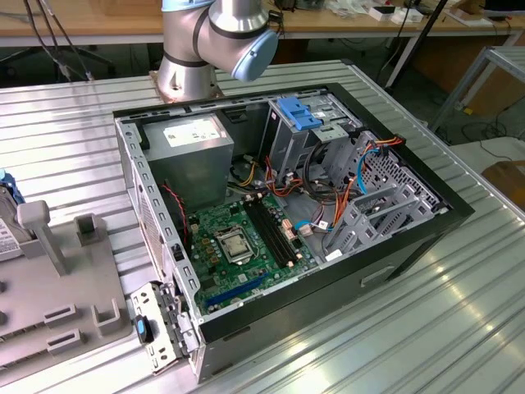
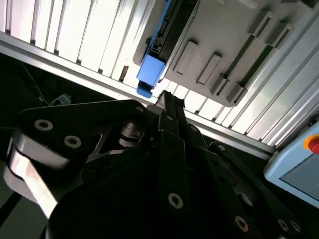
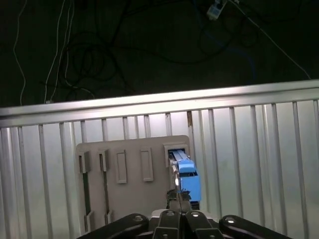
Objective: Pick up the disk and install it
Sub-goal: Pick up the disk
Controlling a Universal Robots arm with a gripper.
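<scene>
Exterior view: disk (image 1: pixel 4 234) stands on edge in grey holder (image 1: pixel 49 328); second wrist view: gripper (image 2: pixel 168 102) pinched closed, empty, near disk's blue rail (image 2: pixel 149 72); first wrist view: closed tips could knock that rail (image 3: pixel 188 175), tilting disk.

The disk (image 1: pixel 5 234) is cut off by the exterior view's left edge. In the first wrist view the end effector (image 3: pixel 180 196) hides one end of it.
</scene>
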